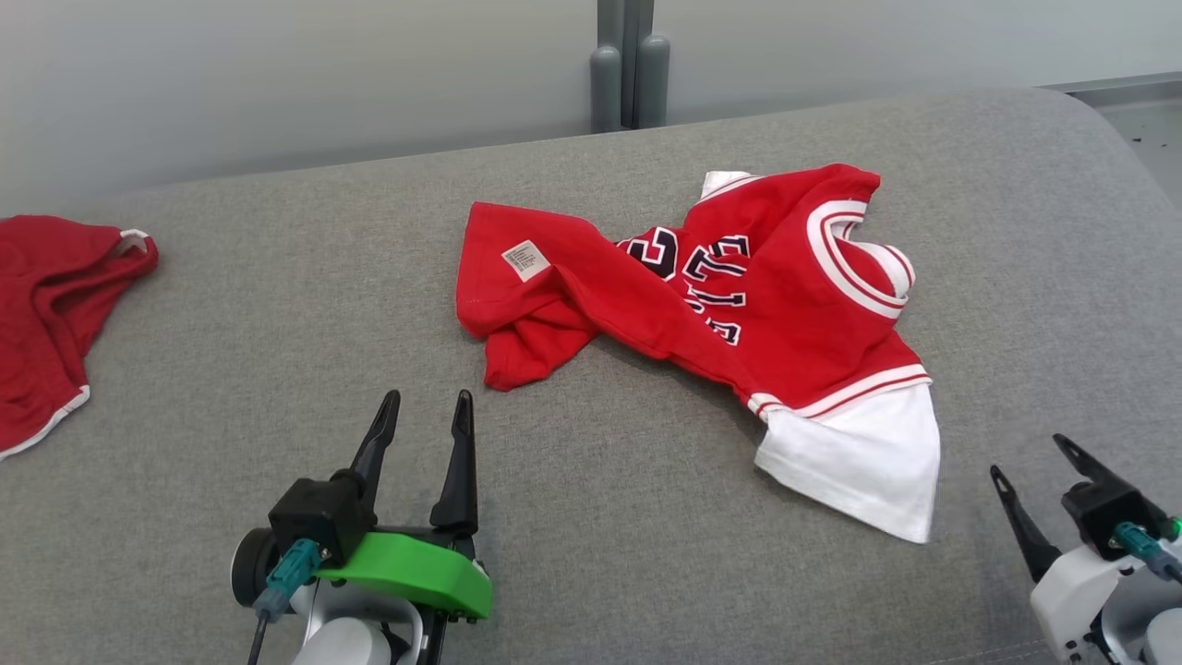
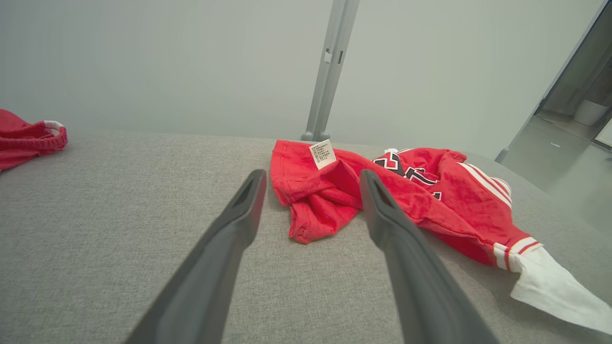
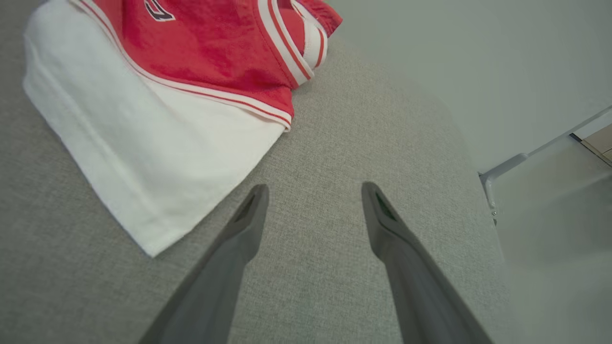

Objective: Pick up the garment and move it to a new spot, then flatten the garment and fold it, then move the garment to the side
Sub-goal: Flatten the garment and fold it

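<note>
A red garment [image 1: 766,305] with white striped trim, dark lettering and a white sleeve lies crumpled and twisted on the grey cushioned surface [image 1: 277,305], right of centre. Its white care label faces up at the left end. My left gripper [image 1: 427,403] stands open near the front edge, just short of the garment's [image 2: 330,200] left corner, holding nothing. My right gripper [image 1: 1027,457] is open at the lower right, beside the white sleeve [image 3: 143,143] and apart from it; its fingers [image 3: 248,210] hover over bare fabric.
A second red cloth [image 1: 46,305] with white trim lies at the far left edge. A grey post [image 1: 630,65] stands behind the surface against a pale wall. The surface drops off at the right, near a floor [image 2: 559,162].
</note>
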Tool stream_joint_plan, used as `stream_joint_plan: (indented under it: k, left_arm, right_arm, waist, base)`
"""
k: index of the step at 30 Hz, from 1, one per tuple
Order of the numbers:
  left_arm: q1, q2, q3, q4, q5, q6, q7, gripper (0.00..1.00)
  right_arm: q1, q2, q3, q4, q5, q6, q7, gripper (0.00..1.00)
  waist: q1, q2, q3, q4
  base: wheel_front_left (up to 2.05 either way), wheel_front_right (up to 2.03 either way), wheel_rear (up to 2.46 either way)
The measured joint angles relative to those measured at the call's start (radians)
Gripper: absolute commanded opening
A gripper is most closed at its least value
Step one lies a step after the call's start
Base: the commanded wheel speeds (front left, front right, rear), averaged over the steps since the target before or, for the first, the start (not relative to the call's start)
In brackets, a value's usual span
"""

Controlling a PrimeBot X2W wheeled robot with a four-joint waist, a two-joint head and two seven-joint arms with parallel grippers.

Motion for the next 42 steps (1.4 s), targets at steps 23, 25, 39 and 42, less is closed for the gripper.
stream_joint_plan:
  k: [23,25,39,42]
  left_arm:
    - [-0.261,0.002,0.035,0.325,-0.108,-0.129,0.123,1.00]
    - [-0.294,0.004,0.045,0.377,-0.128,-0.147,0.145,1.00]
    - [-0.522,0.005,0.080,0.638,-0.219,-0.223,0.291,1.00]
    - [-0.556,0.005,0.086,0.671,-0.226,-0.231,0.293,1.00]
  right_arm:
    - [-0.039,0.054,-0.006,-0.265,0.065,0.000,0.036,1.00]
    - [-0.050,0.057,0.003,-0.274,0.065,0.000,0.036,1.00]
    - [-0.110,0.076,0.043,-0.299,0.053,0.000,0.015,1.00]
    - [-0.122,0.077,0.050,-0.294,0.050,0.000,0.007,1.00]
  waist:
    - [0.0000,0.0000,0.054,-0.065]
    - [0.0000,0.0000,0.067,-0.074]
    - [0.0001,0.0000,0.173,-0.122]
    - [0.0002,0.0000,0.195,-0.133]
  base:
    - [0.00,0.00,0.00]
    - [0.00,0.00,0.00]
    - [0.00,0.00,0.00]
    - [0.00,0.00,0.00]
